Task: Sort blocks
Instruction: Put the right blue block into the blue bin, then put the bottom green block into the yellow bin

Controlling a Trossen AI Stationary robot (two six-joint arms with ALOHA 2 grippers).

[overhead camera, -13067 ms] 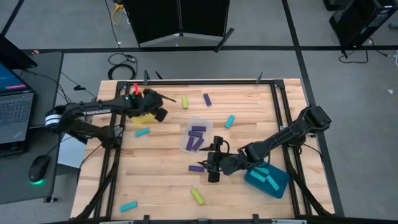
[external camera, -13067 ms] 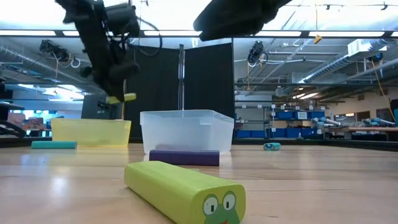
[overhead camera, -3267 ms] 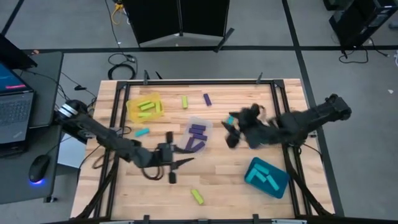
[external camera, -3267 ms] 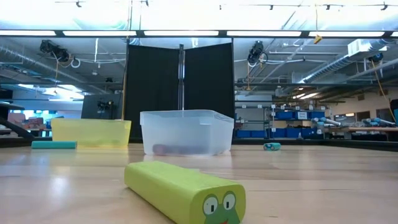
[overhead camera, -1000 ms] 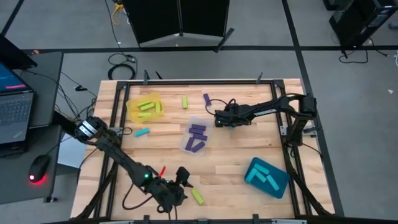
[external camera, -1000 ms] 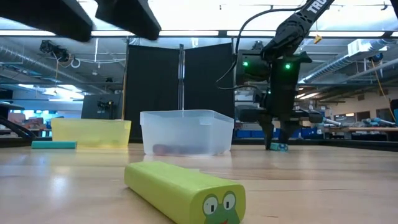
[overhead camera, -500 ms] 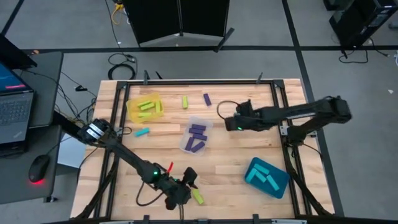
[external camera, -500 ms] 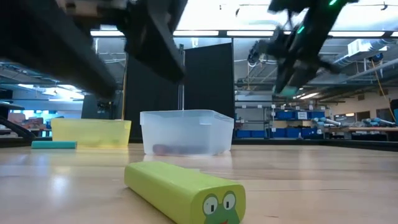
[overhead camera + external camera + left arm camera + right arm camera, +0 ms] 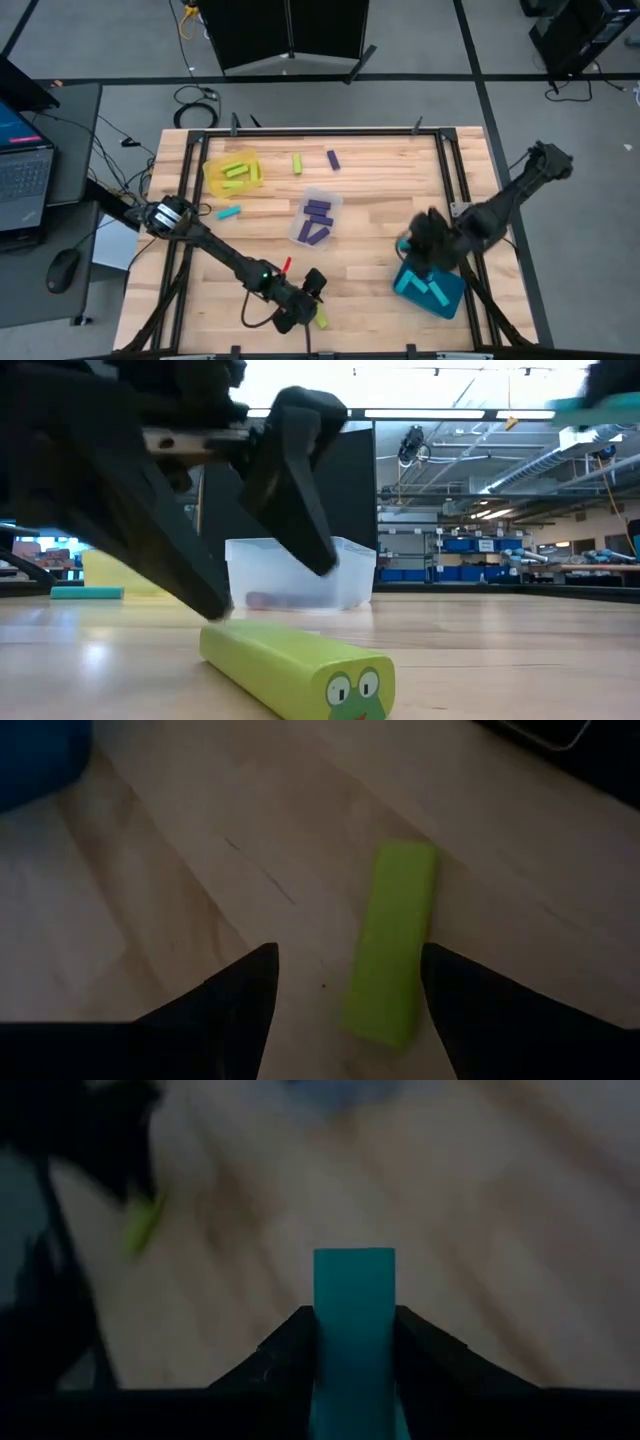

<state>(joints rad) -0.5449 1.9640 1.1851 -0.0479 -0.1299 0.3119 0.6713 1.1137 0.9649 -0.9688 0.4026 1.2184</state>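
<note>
A lime-green block (image 9: 393, 940) lies flat on the wood near the table's front edge (image 9: 318, 318). My left gripper (image 9: 350, 1005) is open and slants down over it, one finger on each side (image 9: 270, 590), without touching. My right gripper (image 9: 418, 243) hangs above the far left edge of the teal tray (image 9: 447, 296), shut on a cyan block (image 9: 354, 1295); it also shows at the low view's upper right (image 9: 600, 400). Other blocks lie in the yellow tray (image 9: 213, 180) and the clear tray (image 9: 300, 234). My right gripper pinches the cyan block's two long sides (image 9: 354, 1342) between its two fingers. The fingers lie along the block, whose free end sticks out past the fingertips. The block is lifted clear, high above the table.
Loose on the far half of the table lie a lime block (image 9: 297, 163), a purple block (image 9: 333, 159) and a cyan block (image 9: 229, 212). The teal tray holds several cyan blocks. The middle of the table's near half is bare wood.
My right gripper has risen from the table's far middle with the cyan block and swung toward the near right, over the teal tray, rolling as it went. My left gripper has sunk toward the lime block at the front edge, its fingers now on either side of it.
</note>
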